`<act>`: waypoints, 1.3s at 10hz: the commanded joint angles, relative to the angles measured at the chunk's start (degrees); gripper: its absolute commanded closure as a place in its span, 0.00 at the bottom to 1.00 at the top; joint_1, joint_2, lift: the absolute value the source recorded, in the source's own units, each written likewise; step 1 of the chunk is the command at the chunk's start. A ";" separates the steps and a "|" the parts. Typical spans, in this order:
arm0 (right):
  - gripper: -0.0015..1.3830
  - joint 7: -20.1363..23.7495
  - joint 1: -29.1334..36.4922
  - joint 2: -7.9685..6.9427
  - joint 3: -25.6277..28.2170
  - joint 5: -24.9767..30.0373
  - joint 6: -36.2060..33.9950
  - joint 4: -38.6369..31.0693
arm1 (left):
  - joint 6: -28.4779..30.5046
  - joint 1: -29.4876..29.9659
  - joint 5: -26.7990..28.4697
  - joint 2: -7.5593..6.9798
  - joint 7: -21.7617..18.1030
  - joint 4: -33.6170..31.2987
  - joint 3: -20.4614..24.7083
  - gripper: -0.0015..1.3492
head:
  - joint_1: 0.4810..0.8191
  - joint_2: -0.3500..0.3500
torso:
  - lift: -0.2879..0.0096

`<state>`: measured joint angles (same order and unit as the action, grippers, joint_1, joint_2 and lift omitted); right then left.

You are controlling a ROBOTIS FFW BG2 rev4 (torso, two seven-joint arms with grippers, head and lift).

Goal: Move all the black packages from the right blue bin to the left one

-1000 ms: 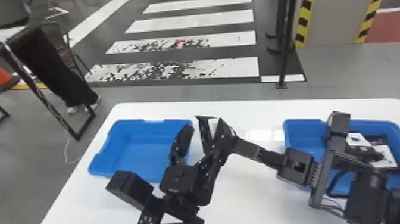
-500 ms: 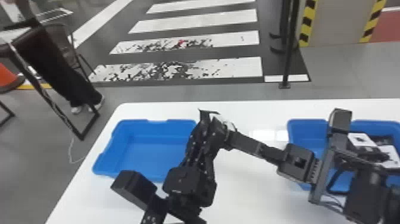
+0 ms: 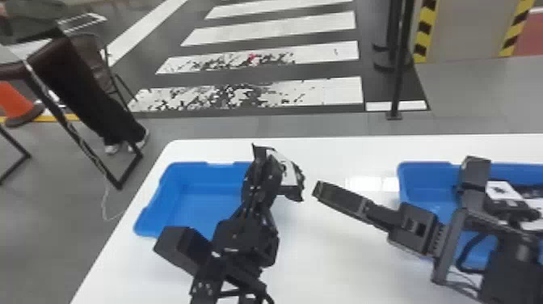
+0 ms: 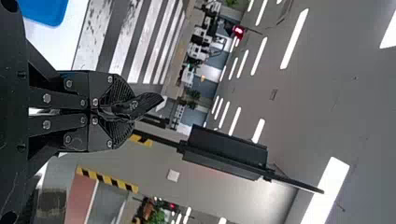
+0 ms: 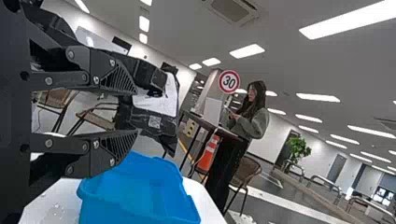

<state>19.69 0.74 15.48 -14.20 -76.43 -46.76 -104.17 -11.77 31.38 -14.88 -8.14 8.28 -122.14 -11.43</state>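
Handover just done, I judge: L gripper (image 4: 123,111) clenched on blk pkg (image 3: 289,174), R gripper (image 5: 136,112) released, still close by. Next I drop in L bin (image 3: 202,206), 8 o'clock.

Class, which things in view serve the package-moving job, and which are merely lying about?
Job:
- left blue plastic bin
- right blue plastic bin
- black, white-labelled package in left black tool
- right black tool

Lying about:
- orange traffic cone
- brown chair
- green leafy plant
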 commanded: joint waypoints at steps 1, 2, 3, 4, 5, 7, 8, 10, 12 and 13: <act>0.07 0.09 1.08 0.17 0.49 0.67 0.08 0.04 | -0.32 -4.38 8.59 1.46 0.51 8.72 5.37 0.90 | 0.63 0.89 | 0.52; 0.07 0.09 1.22 0.17 0.95 1.13 0.08 0.04 | -0.89 -7.61 17.16 2.34 0.86 14.49 9.94 0.90 | 0.63 0.92 | 0.52; 0.10 0.18 1.51 0.17 1.75 2.73 0.08 -0.52 | -1.03 -10.57 23.22 2.69 1.56 18.85 12.91 0.90 | 0.63 0.97 | 0.52; 0.10 0.18 1.65 0.17 2.66 3.64 0.08 -0.95 | -0.89 -12.82 28.59 2.87 2.44 21.52 15.20 0.90 | 0.63 1.00 | 0.52; 0.09 0.18 2.21 0.17 4.15 6.50 0.08 -1.93 | 2.49 -13.80 28.59 2.87 3.49 22.22 15.66 0.82 | 0.63 1.00 | 0.52; 0.08 0.00 2.77 -0.27 10.09 21.70 1.90 -4.46 | -4.12 -11.97 24.47 3.66 3.49 21.94 17.26 0.00 | 0.63 1.00 | 0.52; 0.08 -1.05 2.77 -0.53 13.86 31.64 1.48 -5.59 | -5.81 -10.71 21.62 3.66 3.41 19.97 16.23 0.06 | 0.63 1.00 | 0.52; 0.08 -6.42 5.30 -1.06 20.37 46.49 -4.28 -12.90 | -5.81 -7.19 16.48 2.96 2.97 13.93 13.14 0.09 | 0.63 0.81 | 0.52; 0.08 -15.20 10.08 -2.82 24.03 53.46 -6.67 -20.77 | -5.81 -2.13 13.28 3.04 2.62 8.30 12.00 0.09 | 0.63 0.64 | 0.52; 0.08 -18.02 10.65 -3.08 24.49 54.14 -6.67 -20.49 | -5.81 -0.58 12.02 3.04 2.35 6.76 10.74 0.09 | 0.63 0.55 | 0.52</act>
<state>1.93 10.89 12.59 9.87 -22.79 -53.38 -124.60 -17.57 29.73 -2.00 -5.11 10.67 -114.26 0.03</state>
